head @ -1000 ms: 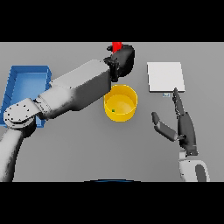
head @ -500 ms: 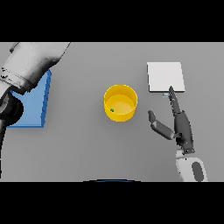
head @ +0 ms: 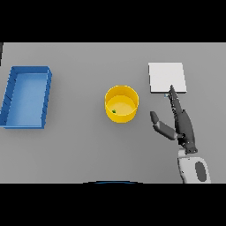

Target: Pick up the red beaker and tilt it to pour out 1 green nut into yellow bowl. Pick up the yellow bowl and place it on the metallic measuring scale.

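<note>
Left arm and red beaker gone from my view since a second ago | green nut point(head: 114, 111) in yellow bowl point(head: 121, 104) | right hand point(head: 178, 124) right of bowl, fingers straight, empty | metallic measuring scale point(head: 166, 77) beyond | bowl pickup next, I judge

Even, diffuse light fills the scene, with no evident source direction. The grey bench point(head: 79, 150) is uniformly lit, free of glare or hot spots. Shadows are faint: slight shading inside the yellow bowl point(head: 122, 104) and blue tray point(head: 26, 97). Edges look straight, undistorted.
</note>
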Motion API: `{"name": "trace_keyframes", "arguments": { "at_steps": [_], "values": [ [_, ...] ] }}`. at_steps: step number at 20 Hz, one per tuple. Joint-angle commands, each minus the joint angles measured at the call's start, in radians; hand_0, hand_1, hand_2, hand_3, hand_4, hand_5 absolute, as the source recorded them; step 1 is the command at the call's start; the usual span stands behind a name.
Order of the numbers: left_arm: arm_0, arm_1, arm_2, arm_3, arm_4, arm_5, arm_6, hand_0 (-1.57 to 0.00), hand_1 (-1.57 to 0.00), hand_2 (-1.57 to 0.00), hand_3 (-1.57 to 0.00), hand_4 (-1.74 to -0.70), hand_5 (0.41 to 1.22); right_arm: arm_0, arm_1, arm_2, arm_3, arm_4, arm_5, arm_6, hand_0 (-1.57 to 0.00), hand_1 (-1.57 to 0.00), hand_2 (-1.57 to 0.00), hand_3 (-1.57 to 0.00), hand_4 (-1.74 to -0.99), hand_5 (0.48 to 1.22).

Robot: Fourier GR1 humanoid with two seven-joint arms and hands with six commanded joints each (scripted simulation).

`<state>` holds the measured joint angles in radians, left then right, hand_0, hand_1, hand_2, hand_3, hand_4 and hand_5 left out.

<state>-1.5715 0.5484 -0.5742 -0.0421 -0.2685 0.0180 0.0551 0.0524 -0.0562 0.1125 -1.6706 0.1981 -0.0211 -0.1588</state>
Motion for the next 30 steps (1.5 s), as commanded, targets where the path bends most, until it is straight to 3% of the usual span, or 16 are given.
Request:
{"name": "trace_keyframes", "arguments": {
  "at_steps": [1,6,8,13,15,18,21,25,26,28,29,30],
  "values": [
    [0.033,0.013,0.022,0.005,0.036,0.037,0.006,-1.57,-1.57,-1.57,-1.52,-1.74,1.221,-0.002,-0.001,0.000,0.002,-0.009,0.009,0.011,0.00,0.00,0.00,0.00,-1.106,0.642],
    [0.143,0.051,0.116,0.033,0.206,0.126,0.147,-1.57,-1.57,-1.57,-1.56,-1.74,1.221,-0.024,-0.007,-0.001,0.029,0.000,0.008,0.016,0.00,0.00,0.00,0.00,-1.165,0.672],
    [0.202,0.059,0.144,0.024,0.261,0.144,0.138,-1.57,-1.57,-1.57,-1.49,-1.74,1.221,-0.017,-0.002,0.012,0.030,0.010,0.010,-0.010,0.00,0.00,0.00,0.00,-1.181,0.687],
    [0.345,0.042,0.198,-0.036,0.387,0.207,0.153,-1.57,-1.57,-1.57,-1.37,-1.74,1.221,-0.013,-0.012,0.016,0.015,0.032,0.000,0.000,0.00,0.00,0.00,0.00,-1.199,0.707],
    [0.418,0.041,0.208,-0.093,0.436,0.243,0.149,-1.57,-1.57,-1.57,-1.38,-1.74,1.221,-0.020,-0.021,0.004,0.034,0.020,0.006,-0.004,0.00,0.00,0.00,0.00,-1.207,0.708],
    [0.530,0.050,0.194,-0.234,0.488,0.288,0.200,-1.57,-1.57,-1.57,-1.40,-1.74,1.221,-0.011,-0.019,0.008,0.032,0.022,0.006,-0.018,0.00,0.00,0.00,0.00,-1.201,0.696],
    [0.689,0.074,0.153,-0.458,0.528,0.346,0.296,-1.57,-1.57,-1.57,-1.38,-1.74,1.221,-0.032,-0.018,-0.002,0.036,0.019,-0.002,0.009,0.00,0.00,0.00,0.00,-1.186,0.687],
    [0.849,0.164,0.092,-0.778,0.602,0.378,0.463,-1.57,-1.57,-1.57,-1.37,-1.73,0.955,-0.020,-0.016,0.008,0.020,0.018,0.006,0.014,0.00,0.00,0.00,0.00,-1.168,0.679],
    [0.880,0.188,0.066,-0.851,0.615,0.363,0.495,-1.57,-1.57,-1.57,-1.41,-1.66,0.888,-0.029,-0.019,0.004,0.027,0.015,0.008,0.021,0.00,0.00,0.00,0.00,-1.165,0.678],
    [0.943,0.253,0.035,-0.990,0.634,0.319,0.494,-1.57,-1.54,-1.49,-1.24,-1.31,0.774,-0.024,-0.018,0.008,0.034,0.025,0.003,0.009,0.00,0.00,0.00,0.00,-1.163,0.671],
    [0.960,0.283,0.028,-1.028,0.636,0.286,0.469,-1.50,-1.38,-1.31,-1.10,-1.15,0.740,-0.030,-0.020,0.004,0.035,0.024,0.000,0.013,0.00,0.00,0.00,0.00,-1.159,0.669],
    [0.968,0.295,0.036,-1.054,0.664,0.239,0.443,-1.25,-1.10,-1.05,-0.88,-1.03,0.714,-0.027,-0.016,0.009,0.039,0.031,-0.004,0.006,0.00,0.00,0.00,0.00,-1.161,0.669]
  ]
}}
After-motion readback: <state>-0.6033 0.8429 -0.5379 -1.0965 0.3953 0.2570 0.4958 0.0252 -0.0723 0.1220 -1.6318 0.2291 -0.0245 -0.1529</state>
